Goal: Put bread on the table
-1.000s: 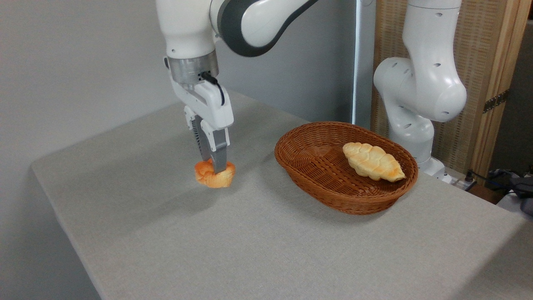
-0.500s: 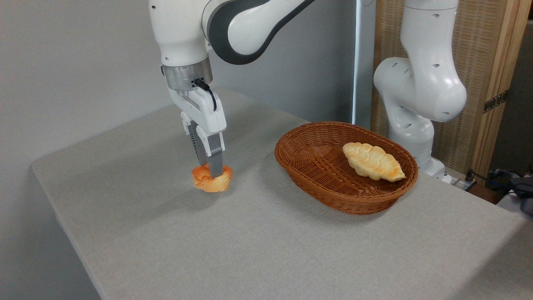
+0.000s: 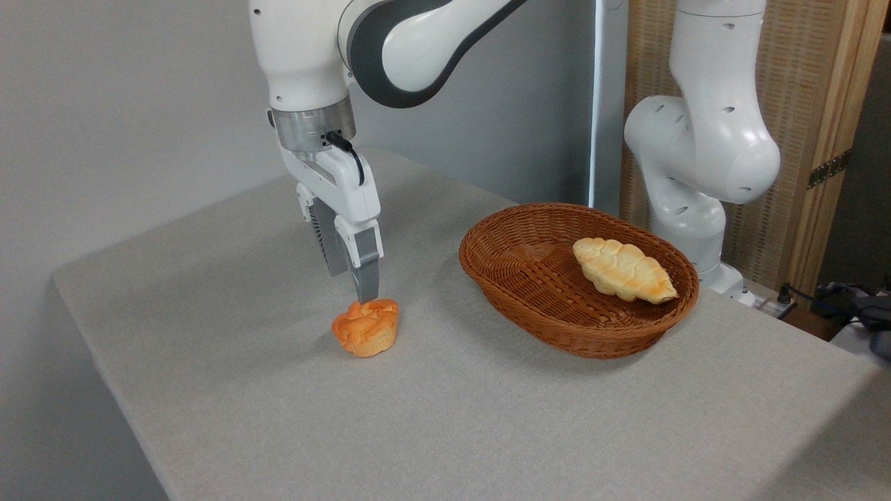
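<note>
The bread, a small orange-golden bun with a knotted top, rests on the grey cloth table left of centre. My gripper hangs just above and slightly behind it, fingers pointing down and spread apart, holding nothing. The near fingertip ends right over the bun's back edge; whether it touches the bun I cannot tell.
A brown wicker basket stands to the right of the bun with a pale braided loaf lying inside. The arm's white base rises behind the basket. The table's left edge runs well away from the bun's side.
The gripper let go of the bun and opened, sinking slightly. The bun dropped onto the cloth and now sits a little forward and to the right of where it was held.
</note>
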